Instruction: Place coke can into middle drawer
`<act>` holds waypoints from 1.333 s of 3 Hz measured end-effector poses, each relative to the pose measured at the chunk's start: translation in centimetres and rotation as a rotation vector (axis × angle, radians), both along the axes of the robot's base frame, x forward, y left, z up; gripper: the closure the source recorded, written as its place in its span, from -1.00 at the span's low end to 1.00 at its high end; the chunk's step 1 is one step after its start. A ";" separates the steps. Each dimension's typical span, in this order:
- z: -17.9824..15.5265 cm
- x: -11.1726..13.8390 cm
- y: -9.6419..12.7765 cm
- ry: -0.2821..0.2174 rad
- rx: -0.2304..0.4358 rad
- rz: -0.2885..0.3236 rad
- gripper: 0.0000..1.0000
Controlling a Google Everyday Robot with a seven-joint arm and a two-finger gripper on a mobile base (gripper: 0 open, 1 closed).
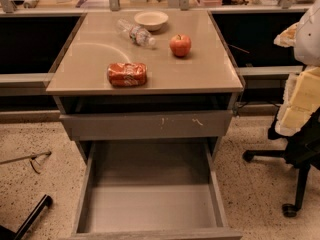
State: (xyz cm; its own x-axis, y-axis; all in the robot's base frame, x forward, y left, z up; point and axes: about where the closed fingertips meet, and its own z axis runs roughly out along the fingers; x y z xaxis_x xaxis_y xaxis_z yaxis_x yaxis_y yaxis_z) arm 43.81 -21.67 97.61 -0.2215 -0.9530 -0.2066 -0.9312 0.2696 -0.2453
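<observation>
Camera view shows the coke can (127,74) lying on its side near the front edge of the surface (210,69), above the pulled-out middle drawer (150,204). The claw is at the right edge of the frame, and it is open.

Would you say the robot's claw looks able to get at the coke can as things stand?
Probably yes: the coke can lies on its side near the front edge of the cabinet top, apart from the apple and bottle. The claw itself is open, at the right edge of the view.
</observation>
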 end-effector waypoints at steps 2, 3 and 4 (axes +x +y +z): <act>-1.2 1.6 1.5 0.008 0.007 0.035 -1.00; -4.5 6.8 5.5 0.011 0.065 0.127 -1.00; -8.6 14.0 7.8 -0.032 0.185 0.217 -1.00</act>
State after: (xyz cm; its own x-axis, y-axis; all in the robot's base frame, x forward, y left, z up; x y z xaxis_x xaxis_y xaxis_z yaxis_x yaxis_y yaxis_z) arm 57.80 -13.82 88.97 -0.0073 -0.9227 -0.3854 -0.9645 0.1082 -0.2408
